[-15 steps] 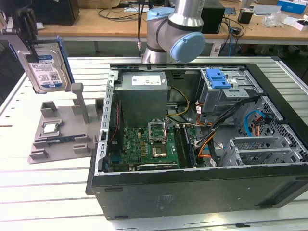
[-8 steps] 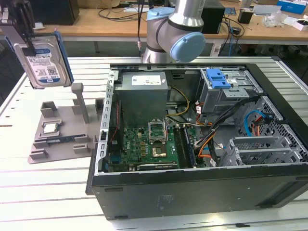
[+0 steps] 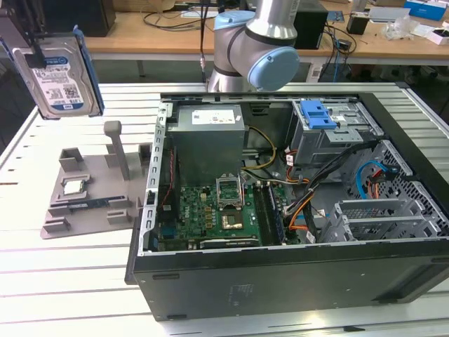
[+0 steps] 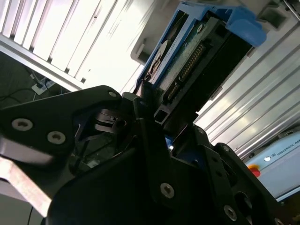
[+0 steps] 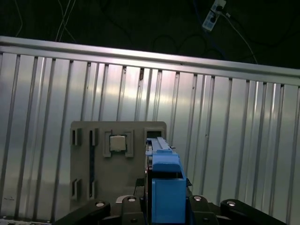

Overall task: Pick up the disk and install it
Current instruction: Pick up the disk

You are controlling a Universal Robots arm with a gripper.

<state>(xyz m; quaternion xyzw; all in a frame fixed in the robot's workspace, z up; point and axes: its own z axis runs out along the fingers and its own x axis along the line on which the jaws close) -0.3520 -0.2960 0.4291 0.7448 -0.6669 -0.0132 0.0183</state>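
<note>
Two fingers [image 4: 143, 112] gripped the hard drive [image 3: 59, 77] by its blue bracket [image 5: 166, 187], holding it upright between them and well above the grey fixture [image 3: 91, 189], probably to clear its posts.

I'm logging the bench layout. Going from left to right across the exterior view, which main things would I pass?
the disk, held up off the table → the grey power supply → the blue-latched drive cage
</note>
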